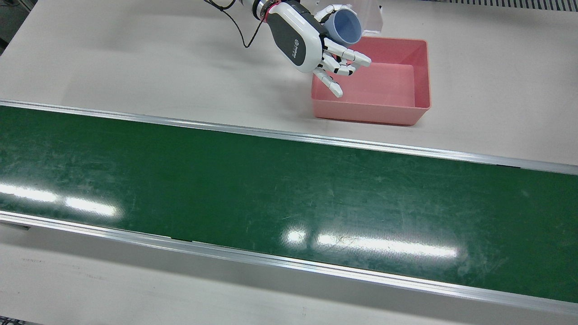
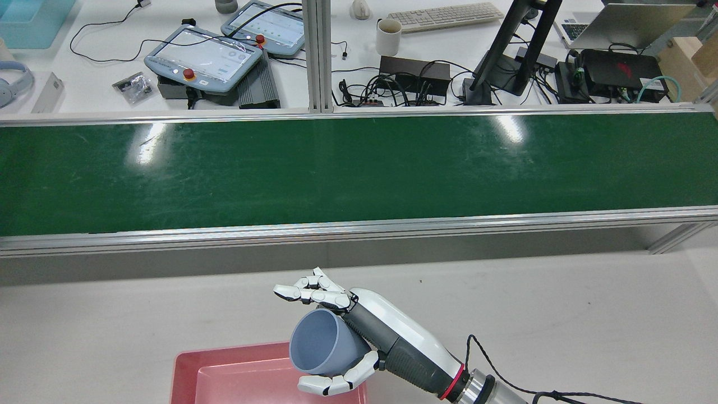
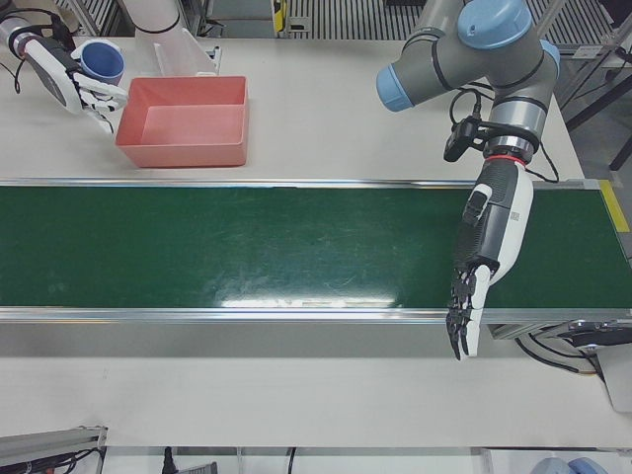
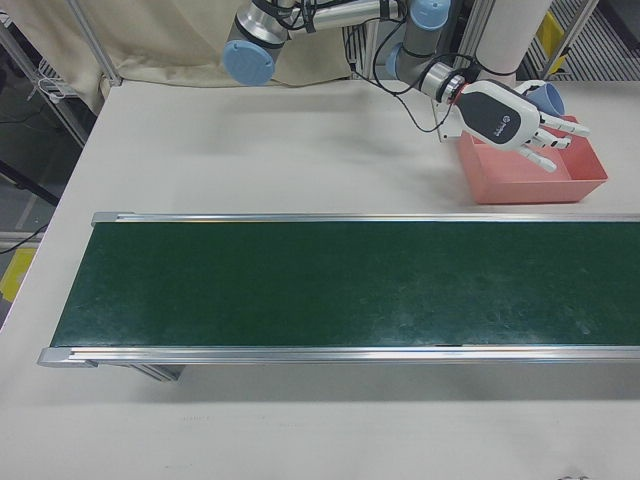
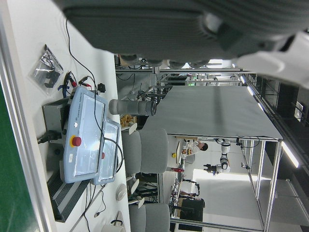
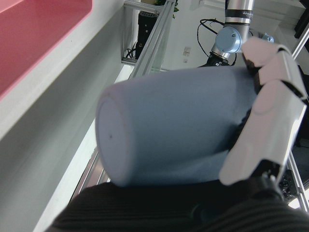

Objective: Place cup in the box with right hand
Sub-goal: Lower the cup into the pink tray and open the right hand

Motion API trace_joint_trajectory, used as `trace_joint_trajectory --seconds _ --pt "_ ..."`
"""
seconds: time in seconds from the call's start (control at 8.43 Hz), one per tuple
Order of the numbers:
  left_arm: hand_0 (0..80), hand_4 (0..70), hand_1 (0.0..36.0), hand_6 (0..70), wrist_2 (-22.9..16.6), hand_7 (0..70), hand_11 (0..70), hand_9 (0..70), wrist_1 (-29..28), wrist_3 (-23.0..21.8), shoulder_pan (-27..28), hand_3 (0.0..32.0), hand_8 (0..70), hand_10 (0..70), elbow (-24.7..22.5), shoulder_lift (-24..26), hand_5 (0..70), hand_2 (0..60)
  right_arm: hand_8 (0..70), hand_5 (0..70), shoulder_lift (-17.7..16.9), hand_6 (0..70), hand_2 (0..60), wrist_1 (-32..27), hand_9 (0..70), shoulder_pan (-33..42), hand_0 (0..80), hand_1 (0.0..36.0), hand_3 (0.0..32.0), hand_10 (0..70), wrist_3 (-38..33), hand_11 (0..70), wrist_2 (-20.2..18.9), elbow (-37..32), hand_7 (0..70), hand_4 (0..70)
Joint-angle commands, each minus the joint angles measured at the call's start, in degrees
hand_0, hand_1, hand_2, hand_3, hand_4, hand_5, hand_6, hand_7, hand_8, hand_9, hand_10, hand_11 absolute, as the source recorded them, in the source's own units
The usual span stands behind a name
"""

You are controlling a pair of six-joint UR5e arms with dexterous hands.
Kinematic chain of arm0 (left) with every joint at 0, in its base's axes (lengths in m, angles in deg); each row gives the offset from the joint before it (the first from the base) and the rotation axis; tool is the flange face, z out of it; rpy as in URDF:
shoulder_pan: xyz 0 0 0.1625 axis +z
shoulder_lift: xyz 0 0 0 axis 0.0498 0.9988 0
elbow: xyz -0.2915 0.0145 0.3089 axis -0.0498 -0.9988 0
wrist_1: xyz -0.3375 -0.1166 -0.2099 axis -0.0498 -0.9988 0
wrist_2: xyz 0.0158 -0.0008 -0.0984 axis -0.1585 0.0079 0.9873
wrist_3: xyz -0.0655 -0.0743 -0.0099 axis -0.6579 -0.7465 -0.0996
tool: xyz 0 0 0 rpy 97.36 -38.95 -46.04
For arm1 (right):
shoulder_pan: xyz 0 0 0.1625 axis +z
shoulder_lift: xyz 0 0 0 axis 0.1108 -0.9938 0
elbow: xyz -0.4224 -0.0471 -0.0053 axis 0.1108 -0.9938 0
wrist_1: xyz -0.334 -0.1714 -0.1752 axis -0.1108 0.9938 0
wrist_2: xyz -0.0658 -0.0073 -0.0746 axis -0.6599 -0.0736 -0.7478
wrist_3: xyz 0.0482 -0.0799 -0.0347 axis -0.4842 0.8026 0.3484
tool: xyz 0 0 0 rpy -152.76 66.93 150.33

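In the front view, reading from the left, the white-and-grey right hand (image 1: 311, 43) comes first, then the pale blue plastic cup (image 1: 344, 26) it carries, then the shallow pink plastic box (image 1: 417, 74) that lies beyond them on the white table (image 1: 135, 58). The hand is closed around the cup's wall, thumb on one side and the other fingers (image 1: 347, 58) curled loosely on the other, with the cup lying against the palm. The cup is tipped well over, so its long axis runs at a slant and its open mouth faces upward, away from the wrist. In the rear view the cup (image 2: 322, 342) hangs over the box's (image 2: 185, 370) near corner and the hand (image 2: 364, 336) sits just to its right; the cup appears clear of the rim and floor, though the angle makes the gap hard to judge. The coming move turns on that position: the open floor of the box lies below the cup. So I judge the hand can let go where it is. The left hand (image 3: 479, 267) hangs over the green conveyor belt (image 3: 247, 247) far to the other side, fingers fairly straight and holding nothing, so the right hand is much the nearer to the box
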Motion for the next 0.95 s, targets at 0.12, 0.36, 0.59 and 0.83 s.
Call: trace_joint_trajectory --seconds 0.12,0.36,0.59,0.83 --pt "0.0 0.0 0.0 0.0 0.0 0.0 0.0 0.0 0.0 0.0 0.0 0.0 0.0 0.0 0.07 0.0 0.0 0.0 0.0 3.6 -0.67 0.0 18.1 -0.87 0.0 -0.1 46.6 17.5 0.0 0.0 0.03 0.0 0.02 -0.02 0.0 0.0" --pt "0.0 0.0 0.0 0.0 0.0 0.0 0.0 0.0 0.0 0.0 0.0 0.0 0.0 0.0 0.07 0.0 0.0 0.0 0.0 3.8 -0.76 0.0 18.8 -0.87 0.0 -0.18 46.4 17.5 0.0 0.0 0.03 0.0 0.02 -0.1 0.0 0.0" --pt "0.0 0.0 0.0 0.0 0.0 0.0 0.0 0.0 0.0 0.0 0.0 0.0 0.0 0.0 0.07 0.09 0.0 0.0 0.0 3.8 -0.76 0.4 19.4 -0.87 0.0 -0.27 46.3 17.3 0.0 0.0 -0.06 0.0 0.02 -0.1 0.0 0.0" --pt "0.0 0.0 0.0 0.0 0.0 0.0 0.0 0.0 0.0 0.0 0.0 0.0 0.0 0.0 -0.01 0.0 0.0 0.0 0.0 3.9 -0.76 0.7 19.8 -0.87 0.0 -0.27 46.4 17.3 0.0 0.0 -0.06 0.0 0.02 -0.02 0.0 0.0"
